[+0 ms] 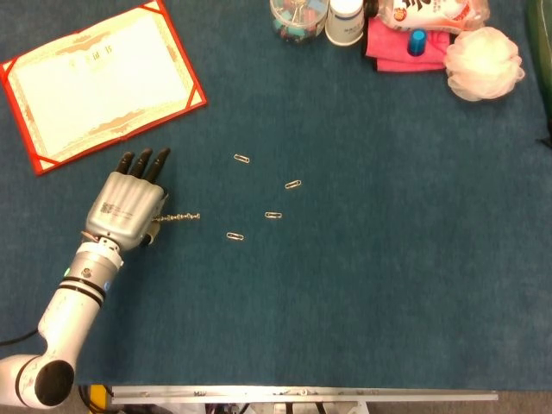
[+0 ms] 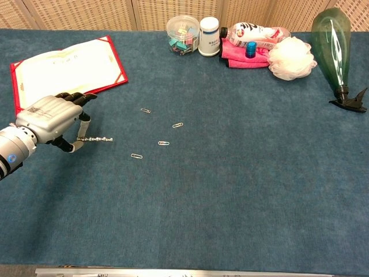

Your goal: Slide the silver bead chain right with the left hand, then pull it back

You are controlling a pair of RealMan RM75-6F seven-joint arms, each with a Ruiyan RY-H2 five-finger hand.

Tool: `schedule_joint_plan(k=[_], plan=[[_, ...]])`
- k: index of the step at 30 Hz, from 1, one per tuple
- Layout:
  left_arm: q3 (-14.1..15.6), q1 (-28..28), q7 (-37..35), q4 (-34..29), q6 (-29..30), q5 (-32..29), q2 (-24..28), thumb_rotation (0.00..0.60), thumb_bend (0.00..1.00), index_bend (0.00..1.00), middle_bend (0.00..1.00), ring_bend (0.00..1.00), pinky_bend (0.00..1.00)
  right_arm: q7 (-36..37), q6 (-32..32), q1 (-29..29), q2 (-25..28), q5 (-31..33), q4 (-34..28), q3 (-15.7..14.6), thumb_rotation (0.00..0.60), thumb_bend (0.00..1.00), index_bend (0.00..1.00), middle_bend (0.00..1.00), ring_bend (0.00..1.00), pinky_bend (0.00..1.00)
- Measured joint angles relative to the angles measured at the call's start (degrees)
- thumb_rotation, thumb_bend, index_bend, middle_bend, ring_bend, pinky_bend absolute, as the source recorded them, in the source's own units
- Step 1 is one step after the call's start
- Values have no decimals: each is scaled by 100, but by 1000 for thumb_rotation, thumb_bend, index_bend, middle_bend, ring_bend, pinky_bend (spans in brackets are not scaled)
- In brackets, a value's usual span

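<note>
— Held straight just above the blue desk [image 1: 362, 293], a short silver bead chain [image 1: 179, 217] is seen, stretched out left of four scattered paper clips [image 1: 272, 215].

— How is the left hand [image 1: 129, 204] posed?

— It is held palm-down, fingers extended toward the red certificate folder [image 1: 95, 82]; the chain's left end is pinched beneath its thumb side.

An office-like test setup: a blue felt-covered desk [image 2: 242, 190] carrying a red-bordered certificate folder [image 2: 66, 72], scattered metal paper clips [image 2: 164, 143] and a clear tub of binder clips [image 2: 183, 34].
</note>
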Motion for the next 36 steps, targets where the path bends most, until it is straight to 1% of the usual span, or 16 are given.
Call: schedule_joint_plan(k=[9, 14, 23, 36], plan=[[107, -45, 540, -462, 205, 147, 15, 600, 332, 577, 0, 5, 92, 71, 99, -40, 47, -12, -33, 24, 600, 617, 539, 467, 420, 450], [178, -74, 759, -553, 230, 177, -93, 600, 332, 577, 0, 5, 92, 102, 177, -71, 78, -31, -54, 34, 600, 617, 539, 467, 420, 450], [177, -149, 850, -409, 99, 56, -365, 600, 333, 577, 0, 5, 92, 143, 206, -93, 105, -10, -62, 57, 600, 617, 539, 467, 420, 450], [20, -334, 934, 0, -75, -402, -680, 600, 333, 577, 0, 5, 92, 188, 220, -106, 125, 5, -67, 75, 600, 617, 539, 467, 420, 450]])
